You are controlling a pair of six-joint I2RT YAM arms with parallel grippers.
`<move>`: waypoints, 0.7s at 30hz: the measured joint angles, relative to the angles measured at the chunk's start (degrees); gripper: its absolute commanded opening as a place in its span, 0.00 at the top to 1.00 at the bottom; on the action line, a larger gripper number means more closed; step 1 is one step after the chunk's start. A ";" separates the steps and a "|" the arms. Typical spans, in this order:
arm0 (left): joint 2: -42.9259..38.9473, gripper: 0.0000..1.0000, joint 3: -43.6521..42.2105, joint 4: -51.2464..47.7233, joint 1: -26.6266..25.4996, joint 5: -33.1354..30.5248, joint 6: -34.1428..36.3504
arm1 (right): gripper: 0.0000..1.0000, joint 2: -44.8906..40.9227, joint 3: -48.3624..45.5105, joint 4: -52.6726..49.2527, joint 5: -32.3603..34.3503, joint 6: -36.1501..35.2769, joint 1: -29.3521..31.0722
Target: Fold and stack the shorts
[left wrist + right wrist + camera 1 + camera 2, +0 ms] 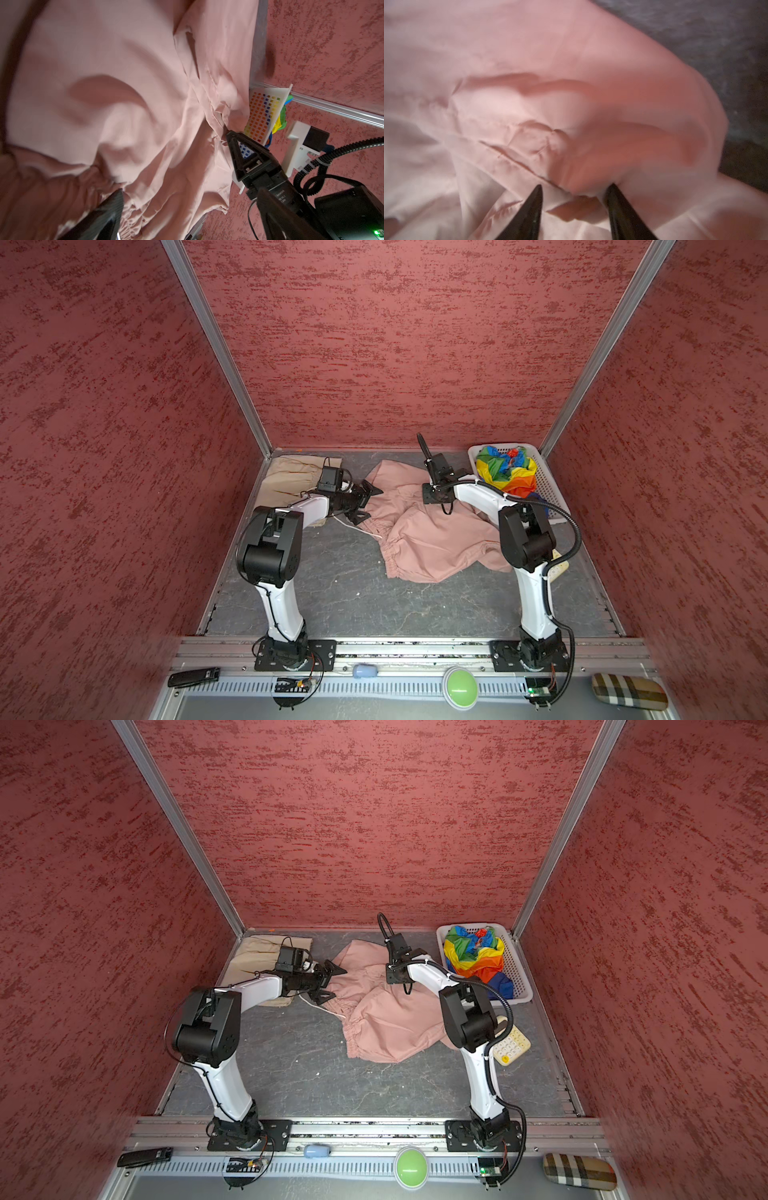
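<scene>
The dusty pink shorts (432, 539) lie crumpled across the middle of the table in both top views. Their white drawstring (361, 529) trails to the left. My left gripper (369, 502) stands open at their left edge, with the cloth between its spread fingers (104, 216) and untouched. My right gripper (575, 186) points down onto the back part of the pink shorts. Its fingertips are apart, with a ridge of cloth between them. The beige shorts (291, 479) lie flat in the back left corner. The rainbow shorts (505, 470) are bunched in the basket.
The white perforated basket (544, 477) stands at the back right against the wall. A cream keypad (513, 1046) lies by the right arm's elbow. Red walls close in three sides. On the front rail lie a black remote (193, 677), a green button (460, 686) and a plaid case (629, 691).
</scene>
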 measured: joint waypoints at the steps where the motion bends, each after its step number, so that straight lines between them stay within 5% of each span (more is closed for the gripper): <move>1: 0.26 0.01 0.94 -1.07 0.00 -0.55 0.96 | 0.86 -0.28 -0.96 0.55 0.26 0.07 -0.92; 4: 0.44 0.01 4.22 -5.40 0.13 -2.67 5.16 | 1.00 -1.42 -4.55 1.20 1.20 -0.83 -3.91; 12: 0.87 0.01 10.34 -17.09 0.70 -9.07 16.04 | 1.00 -15.78 -20.63 2.62 3.56 -1.57 -6.60; 19: 1.18 0.01 19.80 -30.56 0.61 -20.74 27.96 | 1.00 -31.95 -33.53 3.17 5.79 -1.53 -6.45; 21: 1.79 0.01 21.11 -32.65 0.61 -23.34 30.18 | 0.81 -33.40 -34.12 2.91 5.95 -1.51 -6.51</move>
